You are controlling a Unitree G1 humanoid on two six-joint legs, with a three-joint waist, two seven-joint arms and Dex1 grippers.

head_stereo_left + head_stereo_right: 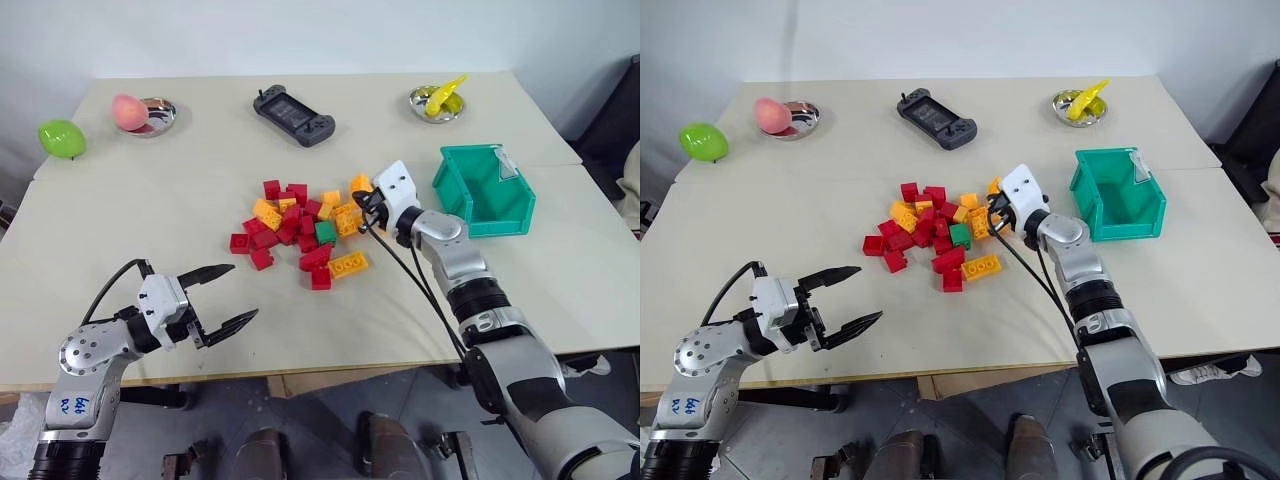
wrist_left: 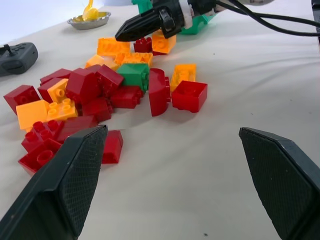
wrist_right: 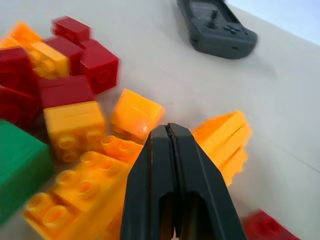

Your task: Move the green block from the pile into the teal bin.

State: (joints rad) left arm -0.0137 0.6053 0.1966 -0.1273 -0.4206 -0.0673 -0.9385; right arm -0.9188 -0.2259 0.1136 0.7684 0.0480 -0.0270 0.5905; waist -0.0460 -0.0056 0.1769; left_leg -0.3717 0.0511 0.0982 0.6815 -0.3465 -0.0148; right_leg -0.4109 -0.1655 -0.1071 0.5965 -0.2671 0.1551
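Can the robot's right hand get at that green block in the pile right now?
Probably, but not as it stands: the right hand is shut, over orange bricks at the pile's edge, beside the green block. The block's top looks uncovered, with bricks tight around it.

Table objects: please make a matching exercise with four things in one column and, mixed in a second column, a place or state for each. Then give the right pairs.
Things:
1. green block
2. teal bin
3. right claw
4. left claw

Places or states:
A. open, above bare table in front of the pile
B. shut, at the pile's edge on the bin side
C. inside the pile, among red and orange bricks
D. on the table, to the right of the pile

Pairs: 1-C, 2-D, 3-B, 4-A
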